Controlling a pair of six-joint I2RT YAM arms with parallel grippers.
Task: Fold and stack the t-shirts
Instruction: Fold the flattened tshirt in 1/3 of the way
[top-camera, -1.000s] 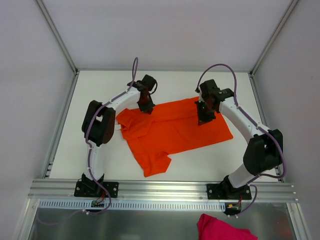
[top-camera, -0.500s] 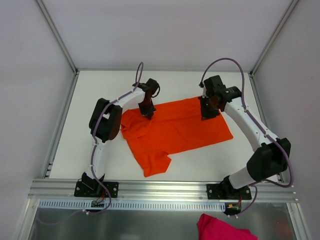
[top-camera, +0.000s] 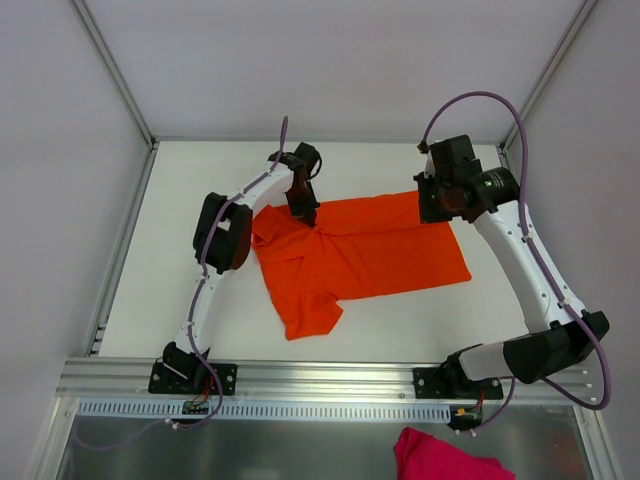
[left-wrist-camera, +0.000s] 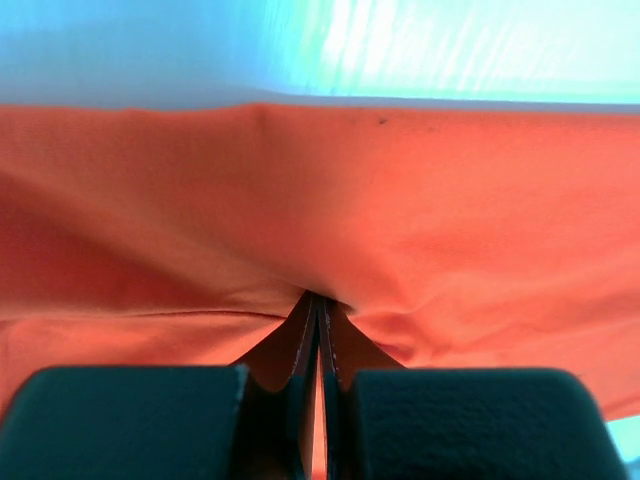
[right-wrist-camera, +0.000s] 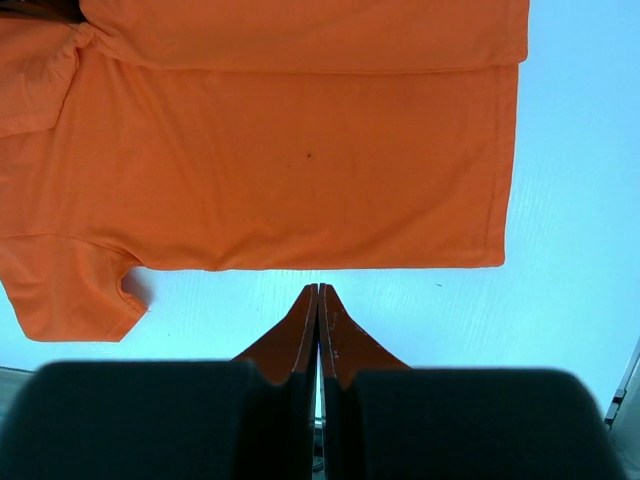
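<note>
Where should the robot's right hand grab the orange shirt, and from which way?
Probably the far hem corner of the orange t-shirt, coming straight down from above. The shirt lies flat, that corner ends on bare table, and the left gripper pinches the shirt's far side at its other end.

Bright even overhead light, faint shadows; wrist views cyan-tinted, t-shirt (left-wrist-camera: 420, 220) softly blurred close-up.

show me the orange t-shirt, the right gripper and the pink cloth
orange t-shirt (top-camera: 370, 250), top view, middle of its body
right gripper (right-wrist-camera: 318, 292), right wrist view, between its closed fingertips
pink cloth (top-camera: 445, 458), top view, middle of the part in view
</note>
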